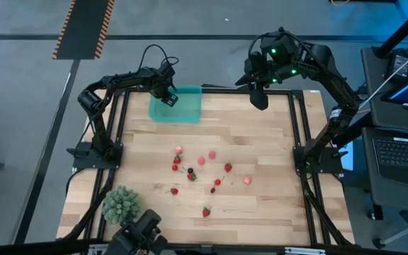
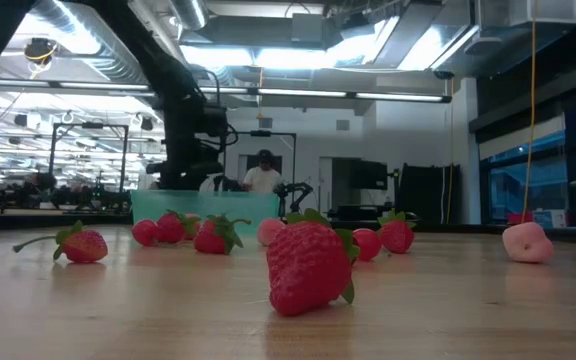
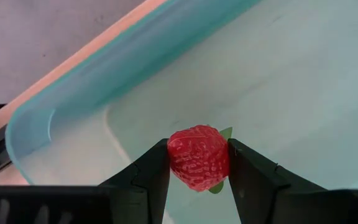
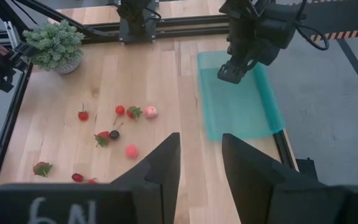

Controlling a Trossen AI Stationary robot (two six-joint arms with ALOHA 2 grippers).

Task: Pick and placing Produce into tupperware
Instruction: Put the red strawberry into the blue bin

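left gripper [image 3: 197,180]: clamped on one berry [image 3: 198,157], hovering over empty tub [image 1: 188,112]. right gripper [image 4: 201,165]: jaws apart, raised, idle. loose fruit [image 1: 202,161] mid-table; nearly all left.

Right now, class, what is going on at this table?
The left gripper is shut on a strawberry and holds it over the teal tupperware at the table's far edge. The right gripper waits, open and empty, above the far side. About a dozen other fruits lie scattered mid-table.
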